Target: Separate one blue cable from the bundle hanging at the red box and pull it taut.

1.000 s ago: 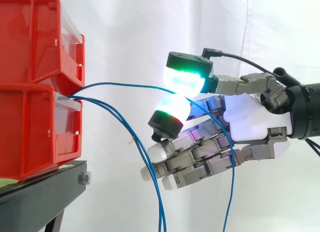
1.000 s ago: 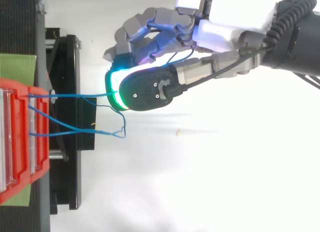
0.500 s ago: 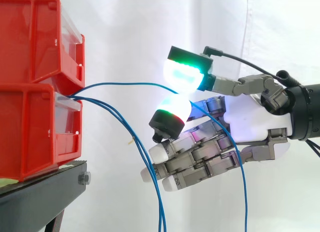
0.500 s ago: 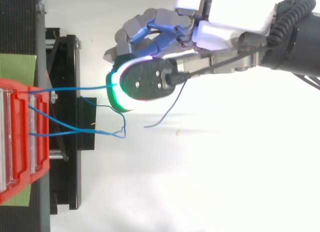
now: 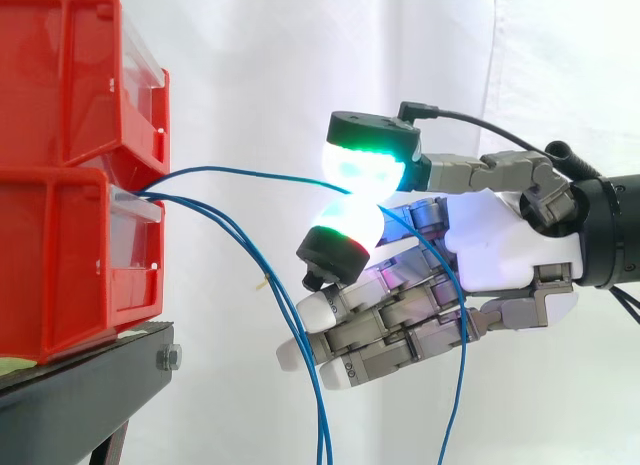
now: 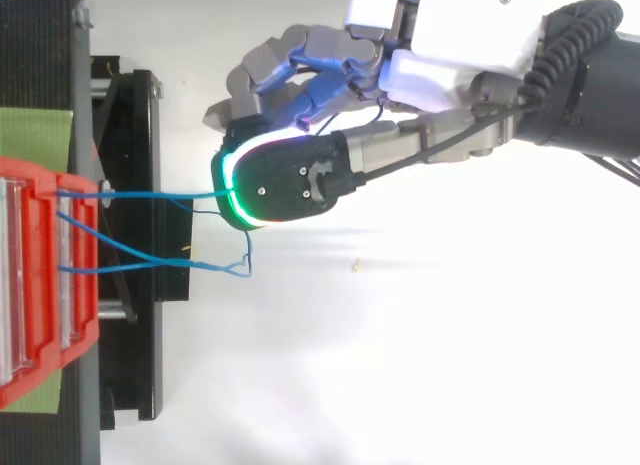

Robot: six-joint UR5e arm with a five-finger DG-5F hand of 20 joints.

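Several thin blue cables come out of the front of the lower red bin (image 5: 60,265). One blue cable (image 5: 250,171) runs nearly level from the bin to my hand (image 5: 510,255), which is shut on it. The cable is pinched between an upper green-glowing fingertip pad (image 5: 362,167) and a second pad (image 5: 345,225) below it. Behind the pinch its tail drops down past the palm. From above, this cable (image 6: 160,195) runs straight from the bin to the pads of the hand (image 6: 460,45). The other cables (image 6: 140,263) sag loosely below the bin.
A second red bin (image 5: 70,75) is stacked on the lower one, and both rest on a black stand (image 5: 90,375). A white curtain hangs behind. A green patch (image 6: 35,135) lies on the stand beside the bins.
The two pads have closed together on the cable. Its loose tail, swung out sideways half a second ago, hangs back by the palm. The hand has tilted slightly.
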